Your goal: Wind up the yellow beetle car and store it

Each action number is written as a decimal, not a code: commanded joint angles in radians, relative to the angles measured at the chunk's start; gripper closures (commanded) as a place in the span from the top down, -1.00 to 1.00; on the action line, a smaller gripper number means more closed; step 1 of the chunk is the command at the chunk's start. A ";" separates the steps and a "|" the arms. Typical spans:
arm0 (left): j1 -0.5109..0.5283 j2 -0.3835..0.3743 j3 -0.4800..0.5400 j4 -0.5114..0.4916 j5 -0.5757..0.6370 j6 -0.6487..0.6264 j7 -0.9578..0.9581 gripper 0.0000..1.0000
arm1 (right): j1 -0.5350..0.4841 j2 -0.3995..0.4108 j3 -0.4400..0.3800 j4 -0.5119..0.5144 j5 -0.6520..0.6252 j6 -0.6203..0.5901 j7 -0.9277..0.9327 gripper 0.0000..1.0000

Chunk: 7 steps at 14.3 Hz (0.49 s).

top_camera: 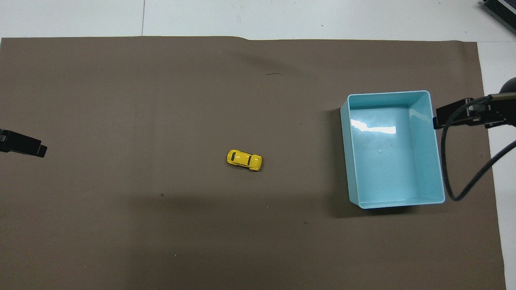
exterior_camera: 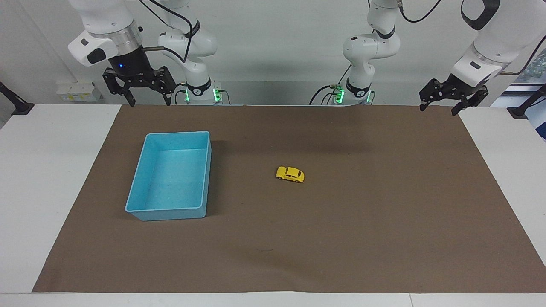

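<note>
The yellow beetle car [exterior_camera: 290, 174] [top_camera: 244, 160] stands on its wheels near the middle of the brown mat [exterior_camera: 362, 221], with nothing touching it. The light-blue bin [exterior_camera: 207, 170] [top_camera: 350, 161] sits empty toward the right arm's end of the table. My right gripper [exterior_camera: 149, 101] [top_camera: 463, 114] hangs open in the air over the mat's edge at that end, close to the bin. Over the mat's edge at the left arm's end, my left gripper [exterior_camera: 438, 109] [top_camera: 24, 144] is also raised, open and holding nothing. Both are well away from the car.
The brown mat [top_camera: 161, 100] covers most of the white table [exterior_camera: 51, 170]. A black cable [top_camera: 455, 177] loops from the right arm beside the bin.
</note>
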 commanded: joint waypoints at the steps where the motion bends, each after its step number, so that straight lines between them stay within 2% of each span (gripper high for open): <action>1: 0.016 -0.011 -0.009 -0.004 -0.001 0.010 0.179 1.00 | -0.017 -0.006 0.006 -0.002 0.024 0.006 0.018 1.00; 7: -0.005 0.012 -0.018 -0.052 -0.001 0.097 0.539 1.00 | -0.017 -0.008 0.006 -0.002 0.023 0.006 0.018 1.00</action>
